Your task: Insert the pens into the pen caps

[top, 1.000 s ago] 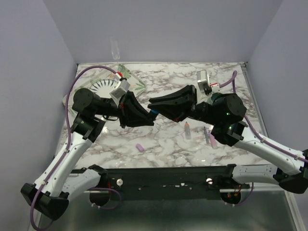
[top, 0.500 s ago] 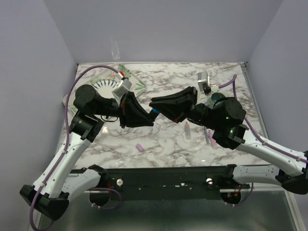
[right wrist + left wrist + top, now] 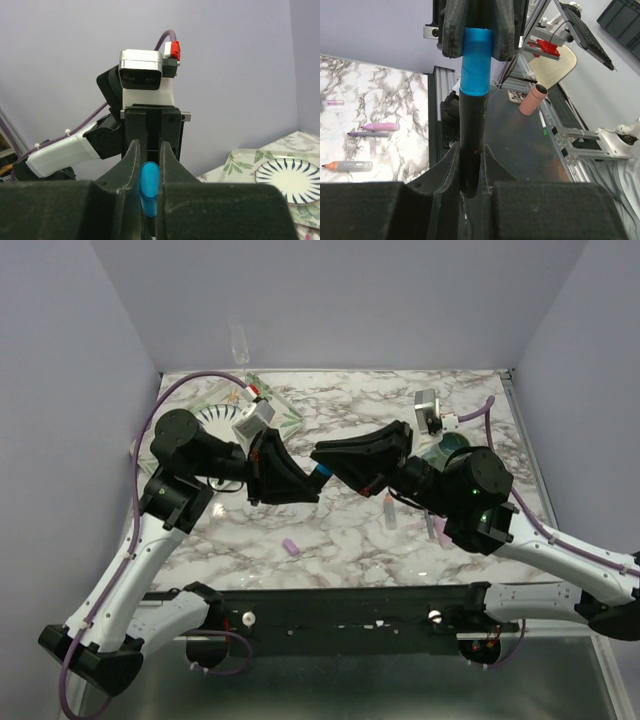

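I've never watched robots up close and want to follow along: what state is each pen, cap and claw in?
Black-bodied marker: clamped by left gripper, end inside stubby blue plastic cap.
Blue cap: clamped by right gripper.
Pale grey marker with orange tip: uncapped, lying on marble table.
Pink-purple marker: lying on table.
Small light purple cap: loose on table.

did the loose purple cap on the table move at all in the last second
No. The light purple cap lies on the same marble spot, just as far from the table's near edge.
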Controlling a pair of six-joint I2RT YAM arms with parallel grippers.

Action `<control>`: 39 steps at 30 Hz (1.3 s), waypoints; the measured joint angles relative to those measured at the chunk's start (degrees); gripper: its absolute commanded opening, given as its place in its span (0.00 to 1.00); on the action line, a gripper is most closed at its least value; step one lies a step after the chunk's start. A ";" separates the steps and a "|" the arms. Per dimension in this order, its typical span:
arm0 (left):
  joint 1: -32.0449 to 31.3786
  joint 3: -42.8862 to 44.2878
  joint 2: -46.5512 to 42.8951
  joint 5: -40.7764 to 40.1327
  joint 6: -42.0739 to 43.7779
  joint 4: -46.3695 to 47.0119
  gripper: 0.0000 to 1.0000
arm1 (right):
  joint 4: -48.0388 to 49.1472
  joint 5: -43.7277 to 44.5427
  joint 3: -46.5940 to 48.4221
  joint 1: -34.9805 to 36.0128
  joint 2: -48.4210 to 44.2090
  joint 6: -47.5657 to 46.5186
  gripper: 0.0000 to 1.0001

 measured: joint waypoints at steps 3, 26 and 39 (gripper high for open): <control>-0.13 -0.17 -0.15 -1.29 0.04 0.13 0.00 | -4.85 3.80 2.16 0.85 -0.66 0.63 0.30; -0.22 -25.11 -1.40 -36.85 -1.86 6.27 0.09 | -44.02 38.91 21.77 5.73 -3.17 -1.77 1.00; -11.23 -27.06 27.52 -55.56 -17.88 8.33 0.15 | -61.18 51.43 14.05 5.73 -6.73 13.27 1.00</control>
